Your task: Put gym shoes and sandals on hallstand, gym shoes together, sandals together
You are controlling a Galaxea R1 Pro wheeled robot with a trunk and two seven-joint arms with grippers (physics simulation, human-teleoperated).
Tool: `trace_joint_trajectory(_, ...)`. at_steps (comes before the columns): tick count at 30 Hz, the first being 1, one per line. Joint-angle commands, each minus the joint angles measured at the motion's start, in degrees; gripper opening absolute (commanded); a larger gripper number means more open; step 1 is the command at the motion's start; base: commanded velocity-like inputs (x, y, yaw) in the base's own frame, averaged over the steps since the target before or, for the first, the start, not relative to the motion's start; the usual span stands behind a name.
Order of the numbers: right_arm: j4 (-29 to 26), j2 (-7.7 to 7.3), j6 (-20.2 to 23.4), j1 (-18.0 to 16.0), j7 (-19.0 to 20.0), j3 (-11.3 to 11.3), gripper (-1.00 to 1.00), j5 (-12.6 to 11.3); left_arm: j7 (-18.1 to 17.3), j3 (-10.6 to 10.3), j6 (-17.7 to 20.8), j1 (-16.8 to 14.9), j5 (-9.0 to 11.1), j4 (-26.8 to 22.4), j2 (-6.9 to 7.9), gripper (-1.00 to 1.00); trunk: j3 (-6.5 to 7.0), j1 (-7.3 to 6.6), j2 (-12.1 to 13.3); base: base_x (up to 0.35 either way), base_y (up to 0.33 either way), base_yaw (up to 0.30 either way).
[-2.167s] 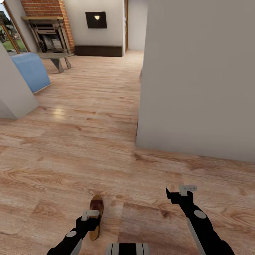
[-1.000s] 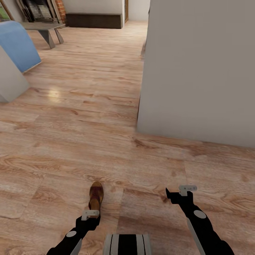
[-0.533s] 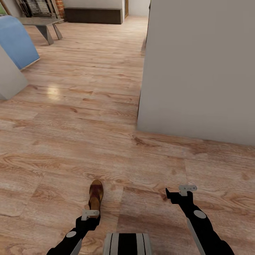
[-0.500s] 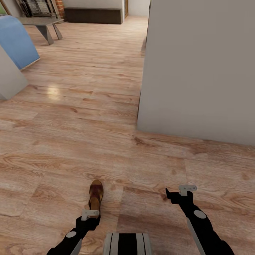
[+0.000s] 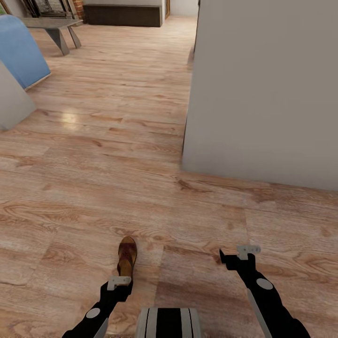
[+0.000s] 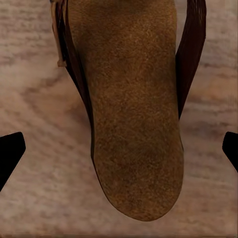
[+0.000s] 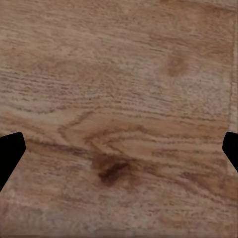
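**Sandal on the corridor floor under the left end effector**

Sandal (image 5: pixel 126 257), one dark brown strappy shoe with a tan footbed, lies flat on the corridor floor (image 5: pixel 108 155) of light wood planks, and everything else is placed from it. Far beyond it and off to its left stand a blue upholstered seat (image 5: pixel 21 51) and a grey wall corner (image 5: pixel 11 101), with a low grey table (image 5: pixel 51 28) further back still. Directly at the sandal's near end hangs the left end effector (image 5: pixel 119 283), its pale bracket overlapping that end in the head view. The left wrist view looks straight down on the tan footbed (image 6: pixel 133 114) with brown straps along both edges, and the two dark fingertips (image 6: pixel 10 153) stand wide apart, one on each side of the shoe and clear of it: the end effector is open and grips nothing. Just nearer than the sandal, the robot's striped trunk (image 5: pixel 169 323) shows. To the sandal's right, well apart from it, the right end effector (image 5: pixel 234 256) hovers above bare planks; its wrist view shows a dark knot (image 7: pixel 113 171) in the grain between widely spread fingertips, so it too is open. Beyond the sandal and to its right rises a broad pale grey wall (image 5: pixel 263 89), meeting the floor.
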Motion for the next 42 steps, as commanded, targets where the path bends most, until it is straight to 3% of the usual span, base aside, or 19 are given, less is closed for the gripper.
trace_joint_trajectory(1,-0.1,-0.01,0.3,0.0,0.0,0.0,1.00,0.0,-0.3,0.4,-0.2,0.0,-0.3,0.0,-0.03,1.00,-0.26,0.01,0.0,0.000,0.000,0.000)
trace_joint_trajectory(14,-0.1,0.00,0.3,0.0,0.0,-0.1,1.00,0.0,-0.3,0.4,-0.6,0.0,-0.3,0.0,-0.04,1.00,-3.81,0.35,-0.2,0.000,0.000,0.000)
trace_joint_trajectory(25,-0.1,0.00,0.3,0.0,0.0,-0.1,1.00,0.0,-0.3,0.4,-0.6,0.1,-0.2,0.0,-0.02,1.00,-3.96,0.35,-0.2,0.000,0.000,0.000)
trace_joint_trajectory(31,-0.3,0.00,0.3,0.0,0.0,-0.1,1.00,0.0,-0.3,0.4,-0.6,0.1,-0.1,0.0,-0.02,1.00,-5.30,0.50,-0.3,0.000,0.000,0.000)
trace_joint_trajectory(42,-6.4,-0.24,0.3,0.0,0.1,-0.1,1.00,0.0,-0.3,0.4,-0.6,0.1,-0.2,0.0,-0.02,1.00,-5.52,0.53,-0.3,0.000,0.000,0.000)
